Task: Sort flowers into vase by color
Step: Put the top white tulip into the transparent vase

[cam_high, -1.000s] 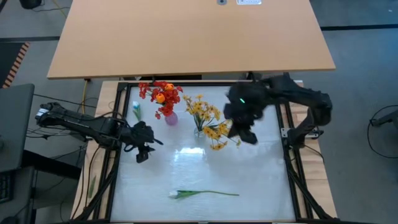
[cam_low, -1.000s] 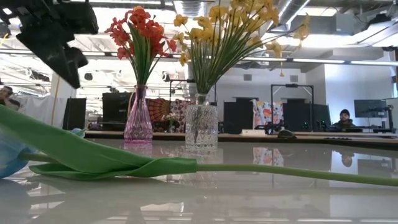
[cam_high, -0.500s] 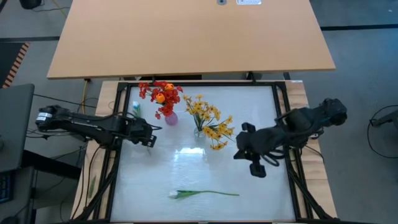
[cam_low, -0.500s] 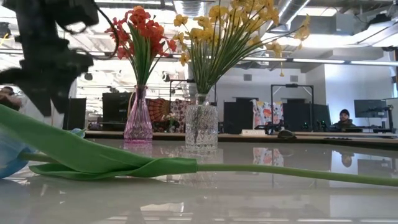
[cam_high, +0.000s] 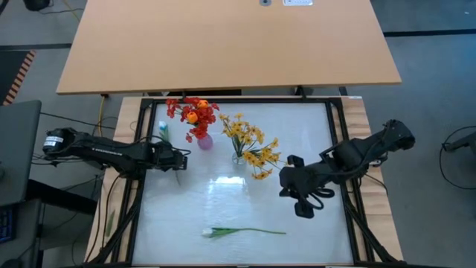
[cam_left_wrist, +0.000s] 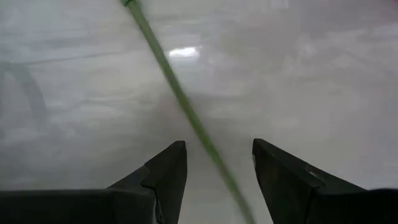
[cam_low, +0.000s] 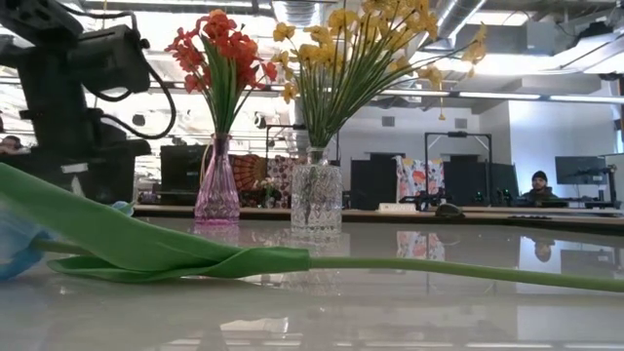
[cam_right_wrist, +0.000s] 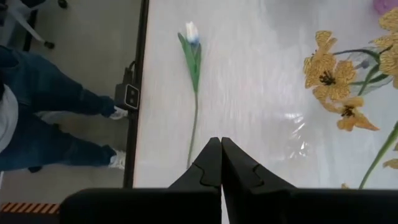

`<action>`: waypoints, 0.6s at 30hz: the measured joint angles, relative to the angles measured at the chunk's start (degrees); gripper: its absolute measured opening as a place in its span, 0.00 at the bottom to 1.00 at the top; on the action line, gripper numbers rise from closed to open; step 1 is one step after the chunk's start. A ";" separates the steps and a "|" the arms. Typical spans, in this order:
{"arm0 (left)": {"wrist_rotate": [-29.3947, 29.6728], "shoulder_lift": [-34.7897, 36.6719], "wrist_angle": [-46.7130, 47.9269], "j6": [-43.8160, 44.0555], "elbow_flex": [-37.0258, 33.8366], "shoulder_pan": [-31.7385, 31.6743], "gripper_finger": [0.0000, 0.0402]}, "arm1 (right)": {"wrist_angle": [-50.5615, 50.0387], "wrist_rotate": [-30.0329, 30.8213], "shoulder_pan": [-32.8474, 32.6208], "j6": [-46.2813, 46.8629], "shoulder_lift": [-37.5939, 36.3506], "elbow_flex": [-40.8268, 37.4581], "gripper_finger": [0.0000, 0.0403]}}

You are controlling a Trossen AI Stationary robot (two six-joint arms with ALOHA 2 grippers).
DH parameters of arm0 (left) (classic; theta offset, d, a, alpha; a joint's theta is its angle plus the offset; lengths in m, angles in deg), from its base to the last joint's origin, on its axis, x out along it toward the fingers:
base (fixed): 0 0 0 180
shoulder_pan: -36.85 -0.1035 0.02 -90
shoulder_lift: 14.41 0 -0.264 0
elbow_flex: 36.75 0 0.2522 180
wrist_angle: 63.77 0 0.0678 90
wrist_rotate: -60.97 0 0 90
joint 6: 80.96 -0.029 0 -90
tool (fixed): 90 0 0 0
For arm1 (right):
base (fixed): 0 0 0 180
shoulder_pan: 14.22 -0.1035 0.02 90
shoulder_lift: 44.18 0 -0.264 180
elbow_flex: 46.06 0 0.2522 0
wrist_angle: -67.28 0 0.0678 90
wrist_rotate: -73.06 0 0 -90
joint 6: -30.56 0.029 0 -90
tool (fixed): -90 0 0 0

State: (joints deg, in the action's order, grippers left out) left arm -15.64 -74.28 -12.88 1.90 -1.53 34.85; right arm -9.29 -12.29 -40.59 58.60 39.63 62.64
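White and glossy, the table (cam_high: 223, 201) sits inside a black frame, with a bare wooden tabletop beyond it and a workshop with monitors and a seated person (cam_low: 539, 183) in the background of the low view. Toward the back of the table a pink vase (cam_high: 204, 141) holds the red-pink and orange flowers (cam_high: 192, 114), and just beside it a clear glass vase (cam_low: 316, 198) holds the yellow blossoms (cam_high: 249, 144). The white tulip (cam_high: 242, 232) lies flat near the front edge, well apart from both vases, its bloom pointing to the left side. The right end effector (cam_high: 299, 195) hovers over the table between the yellow blossoms and the tulip, its fingers (cam_right_wrist: 208, 168) pressed together and holding nothing. The left end effector (cam_high: 177, 158) rests low at the table's left edge near the pink vase, its fingers (cam_left_wrist: 165, 174) spread apart, with a thin green stem (cam_left_wrist: 180, 102) on the surface running between them.
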 joint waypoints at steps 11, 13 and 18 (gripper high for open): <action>0.34 -2.59 0.67 -2.69 0.03 0.05 0.24 | -0.63 -0.47 1.05 -3.03 -1.86 0.00 0.07; -0.10 -2.71 0.66 -3.70 0.08 0.75 0.11 | -0.65 -0.57 1.02 -3.03 -2.59 0.00 0.07; -2.11 -2.09 8.21 -1.59 4.37 3.93 0.01 | -1.30 -0.70 0.18 -2.69 -4.66 0.00 0.07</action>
State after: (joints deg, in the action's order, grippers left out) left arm -17.75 -76.37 -4.66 0.31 2.83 38.78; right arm -10.59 -12.99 -40.40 55.92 34.97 62.64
